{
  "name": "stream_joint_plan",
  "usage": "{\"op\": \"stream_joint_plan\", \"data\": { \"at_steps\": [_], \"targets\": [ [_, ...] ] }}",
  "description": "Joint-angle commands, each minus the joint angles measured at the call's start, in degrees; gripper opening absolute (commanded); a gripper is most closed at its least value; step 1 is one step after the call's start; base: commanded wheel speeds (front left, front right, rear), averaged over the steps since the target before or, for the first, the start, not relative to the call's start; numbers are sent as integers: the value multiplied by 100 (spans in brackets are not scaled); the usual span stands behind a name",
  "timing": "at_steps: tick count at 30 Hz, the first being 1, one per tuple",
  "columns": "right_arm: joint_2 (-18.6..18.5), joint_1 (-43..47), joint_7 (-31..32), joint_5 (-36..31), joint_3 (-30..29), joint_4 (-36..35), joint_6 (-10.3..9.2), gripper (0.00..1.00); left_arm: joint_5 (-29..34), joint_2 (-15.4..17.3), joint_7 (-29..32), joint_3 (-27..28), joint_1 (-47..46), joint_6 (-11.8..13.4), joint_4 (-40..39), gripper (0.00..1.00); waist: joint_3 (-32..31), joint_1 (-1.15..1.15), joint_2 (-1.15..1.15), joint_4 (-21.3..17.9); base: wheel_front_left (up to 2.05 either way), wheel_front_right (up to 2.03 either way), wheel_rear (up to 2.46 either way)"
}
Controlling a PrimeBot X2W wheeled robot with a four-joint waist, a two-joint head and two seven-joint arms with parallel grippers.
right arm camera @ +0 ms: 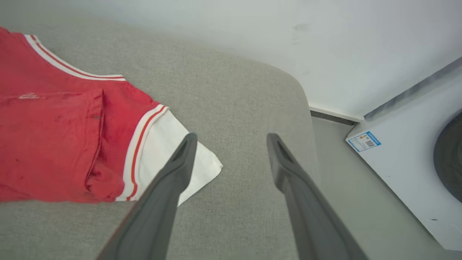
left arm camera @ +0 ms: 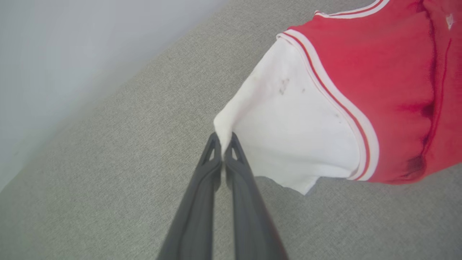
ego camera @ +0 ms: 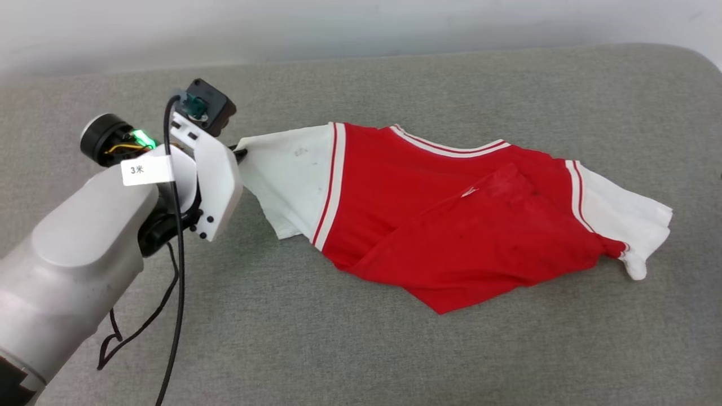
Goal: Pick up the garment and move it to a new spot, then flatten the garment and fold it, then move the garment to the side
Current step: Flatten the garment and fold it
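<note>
On the grey table [ego camera: 395,349] lies the shirt [ego camera: 451,225], and the table is the biggest thing I see (soft-looking cloth, with a round corner). The shirt is spread across the middle and right of the table. It is crumpled, its red body is folded over itself, and its striped neck band faces the wall [ego camera: 338,28]. It has a white left sleeve [ego camera: 287,180] and a white right sleeve [ego camera: 626,220].

My left arm [ego camera: 73,242] reaches in from the lower left of the head view. A white box [right arm camera: 404,162] with a dark round front stands past the table's corner.

My left gripper [left arm camera: 223,141] is squeezed tight, and it pinches the edge of the left sleeve. The cloth bunches up right between the two fingertips [left arm camera: 216,164], and the sleeve stretches out toward them. My right gripper [right arm camera: 231,139] is wide open and holds nothing. It hangs over bare table, and one finger [right arm camera: 162,202] crosses in front of the right sleeve (I cannot tell if it touches).

A black cable [ego camera: 179,254] runs down beside my left arm. A small blue sticker [right arm camera: 363,141] sits on the box, and a tiny green light [ego camera: 144,138] glows by my wrist.
</note>
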Motion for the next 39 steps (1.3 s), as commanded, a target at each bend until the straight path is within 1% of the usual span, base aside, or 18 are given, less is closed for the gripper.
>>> {"op": "stream_joint_plan", "data": {
  "at_steps": [1, 4, 6, 9, 12, 15, 20, 23, 26, 30, 33, 34, 35, 39],
  "targets": [
    [-160, -189, 304, 193, 152, 62, -8, 100, 54, -9, -44, 2, 1, 41, -67, 0, 52, 0, 0, 60, 0, 0, 0],
    [-548, -529, 1301, 694, 564, 286, -8, 100, 101, -26, -63, 7, -90, 85, -248, 0, 168, 0, 0, 158, 0, 0, 0],
    [-728, -781, 1862, 903, 736, 451, -8, 100, 132, -25, -69, 16, -157, 129, -376, 0, 289, 0, 0, 233, 0, 0, 0],
    [-790, -1128, 2459, 1071, 939, 730, -7, 100, 200, -16, -92, 29, -277, 171, -537, 0, 483, 0, 0, 335, 0, 0, 0],
    [-746, -1416, 2831, 1082, 1098, 1001, -8, 100, 253, 2, -111, 50, -388, 202, -679, 0, 672, 0, 0, 421, 0, 0, 0],
    [-625, -1678, 2994, 1020, 1175, 1254, -7, 100, 308, 38, -118, 71, -503, 240, -835, 0, 884, 0, 0, 497, 0, 0, 0],
    [-434, -1900, 3079, 954, 1316, 1651, -8, 100, 378, 81, -112, 113, -666, 294, -1058, 0, 1244, 0, 0, 612, 0, 0, 0],
    [-375, -1857, 3079, 904, 1477, 1890, -8, 100, 414, 90, -104, 113, -734, 324, -1170, 0, 1404, 0, 0, 656, 0, 0, 0],
    [-213, -1700, 3043, 895, 1728, 2174, -7, 100, 446, 94, -100, 107, -783, 335, -1239, 0, 1505, 0, 0, 678, 0, 0, 0],
    [-12, -1452, 3024, 1078, 2093, 2451, 1, 100, 447, 106, -117, 107, -815, 352, -1286, 0, 1569, 0, 0, 676, 0, 0, 0],
    [24, -1375, 3002, 1207, 2275, 2580, 4, 100, 434, 118, -122, 95, -800, 358, -1279, 0, 1573, 0, 0, 659, 0, 0, 0],
    [8, -1388, 2937, 1218, 2308, 2577, 4, 42, 430, 119, -125, 93, -798, 358, -1271, 0, 1568, 0, 0, 653, 0, 0, 0],
    [-12, -1426, 2875, 1241, 2316, 2600, 4, 0, 423, 117, -133, 89, -788, 356, -1257, 0, 1553, 0, 0, 643, 0, 0, 0],
    [-104, -1701, 2530, 1295, 2279, 2635, -7, 0, 400, 107, -185, 65, -672, 346, -1167, 0, 1421, 0, 0, 580, 0, 0, 0]
  ]
}}
